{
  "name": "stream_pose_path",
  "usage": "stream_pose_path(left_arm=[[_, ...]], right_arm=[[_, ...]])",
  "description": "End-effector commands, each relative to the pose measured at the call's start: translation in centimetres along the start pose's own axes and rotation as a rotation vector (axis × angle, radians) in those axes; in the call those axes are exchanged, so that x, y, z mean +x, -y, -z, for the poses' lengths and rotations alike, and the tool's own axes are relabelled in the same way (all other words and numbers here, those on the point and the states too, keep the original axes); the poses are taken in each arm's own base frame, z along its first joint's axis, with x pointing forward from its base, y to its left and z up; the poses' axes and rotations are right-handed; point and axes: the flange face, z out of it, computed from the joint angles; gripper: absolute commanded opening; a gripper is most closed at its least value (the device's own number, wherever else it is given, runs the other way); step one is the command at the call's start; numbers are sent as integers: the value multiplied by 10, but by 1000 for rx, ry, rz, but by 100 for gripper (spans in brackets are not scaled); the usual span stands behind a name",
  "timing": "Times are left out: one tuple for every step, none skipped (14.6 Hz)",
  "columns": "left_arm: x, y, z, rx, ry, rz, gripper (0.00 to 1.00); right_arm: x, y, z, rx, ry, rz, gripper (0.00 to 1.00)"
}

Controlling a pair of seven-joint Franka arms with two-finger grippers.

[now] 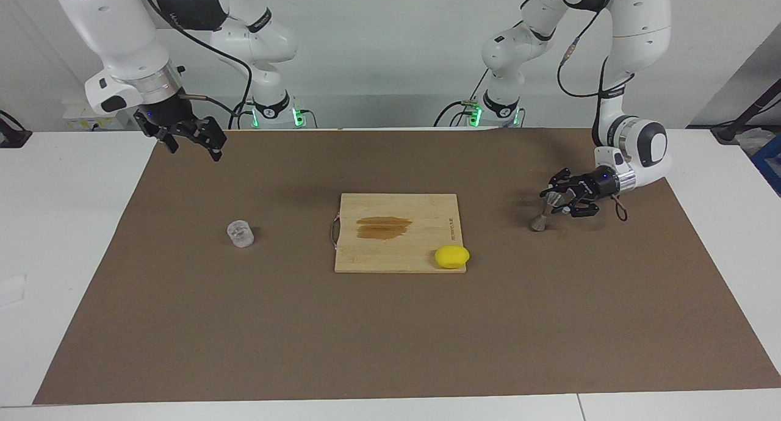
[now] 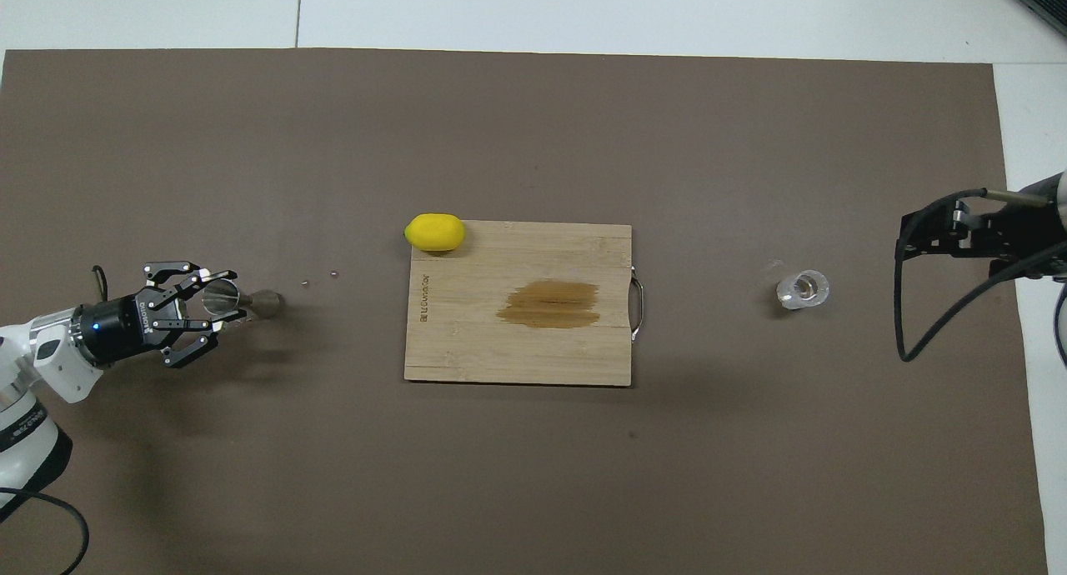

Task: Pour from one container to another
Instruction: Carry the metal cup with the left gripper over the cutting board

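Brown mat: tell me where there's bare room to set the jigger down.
The brown mat lies bare between the cutting board and the glass cup, and along the edge farthest from the robots. It is crowded at the board corner holding the lemon.

In the middle of the frame we see a wooden cutting board (image 1: 399, 232) on the brown mat (image 1: 390, 335), with a darker smear on its upper half and a yellow lemon (image 1: 452, 256) at its lower right corner. To the board's left, a small clear glass cup (image 1: 240, 233) stands upright and alone on the mat. At the upper left, the right gripper (image 1: 190, 139) hangs above the mat's corner with its fingers spread, holding nothing. At the right, the left gripper (image 1: 556, 196) is clamped on the upper cone of the silver jigger (image 1: 543, 213), which leans, its lower end just at the mat.
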Motion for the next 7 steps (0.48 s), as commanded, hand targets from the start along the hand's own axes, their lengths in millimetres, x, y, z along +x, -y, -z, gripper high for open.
stream_pose_path(left_arm=[[10, 0, -33, -29, -45, -18, 35], [13, -2, -50, -62, -47, -15, 35], [16, -4, -64, -83, -54, -7, 35], [20, -5, -75, -89, -58, -3, 35], [27, -7, -89, -109, -52, -1, 35], [34, -9, -105, -118, -47, 3, 35], [43, -13, -124, -117, -33, 9, 35]], right_arm=[[-6, -4, 1, 21, 5, 15, 100], [-6, -4, 1, 20, 6, 15, 100], [-6, -4, 0, 20, 6, 15, 100], [-6, -4, 1, 21, 5, 15, 100], [-6, -4, 1, 20, 6, 15, 100], [-6, -4, 1, 21, 5, 15, 100], [-6, -4, 1, 20, 6, 15, 100]])
